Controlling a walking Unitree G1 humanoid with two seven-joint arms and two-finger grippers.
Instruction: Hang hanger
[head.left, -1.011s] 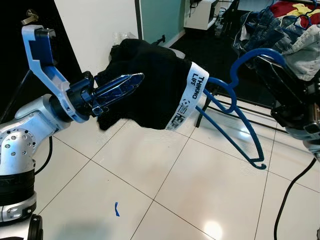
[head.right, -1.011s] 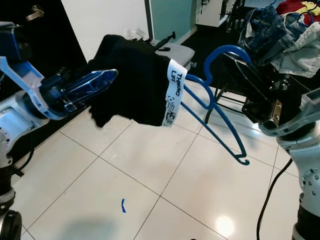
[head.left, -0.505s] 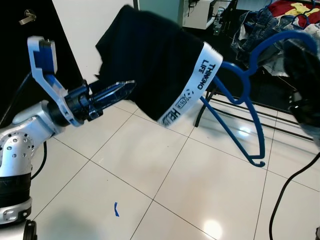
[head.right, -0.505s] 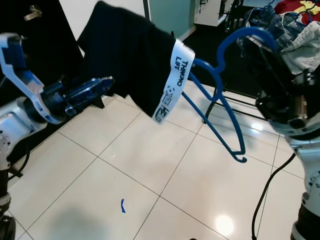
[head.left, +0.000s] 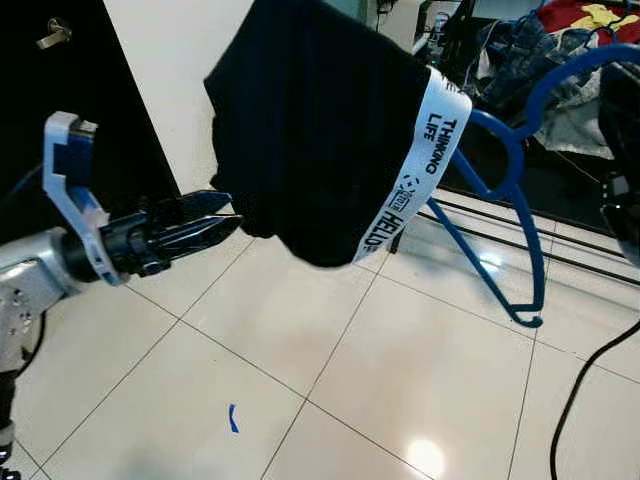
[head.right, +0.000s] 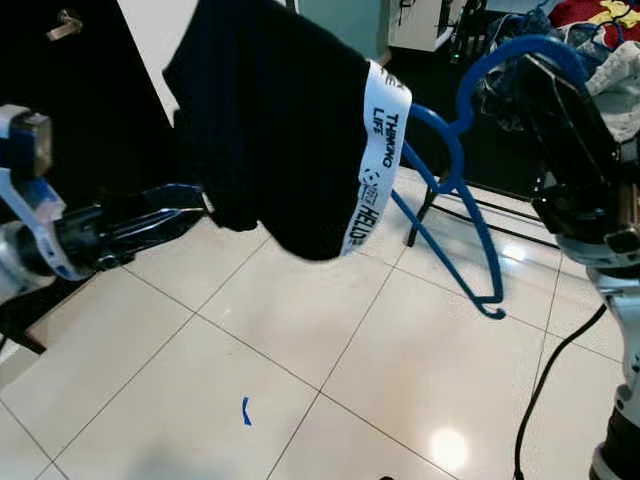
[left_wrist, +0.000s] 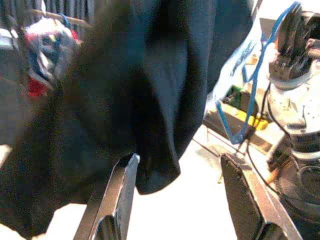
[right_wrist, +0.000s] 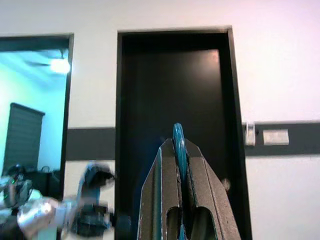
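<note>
A blue plastic hanger (head.left: 495, 122) is held up in the air with a black garment (head.left: 320, 130) draped over it. The garment's white printed waistband (head.left: 415, 170) faces me. My right gripper (right_wrist: 178, 145) is shut on the hanger's hook, and its black fingers (head.right: 562, 105) show at the right edge. My left gripper (head.left: 225, 222) is open, low and to the left of the garment's hanging edge, apart from it. In the left wrist view its two fingers (left_wrist: 119, 200) stand wide apart with the dark cloth (left_wrist: 150, 100) ahead of them.
A heap of clothes (head.left: 570, 50) lies on a black rack (head.left: 560, 225) at the back right. A black door (head.left: 60, 120) and white wall (head.left: 170, 60) stand at the left. The tiled floor carries a blue tape mark (head.left: 233, 418). A black cable (head.left: 580, 400) trails at the right.
The hanger and garment have risen and swung nearer. My left gripper has drawn back from the cloth, lower and to the left, and no longer touches it.
</note>
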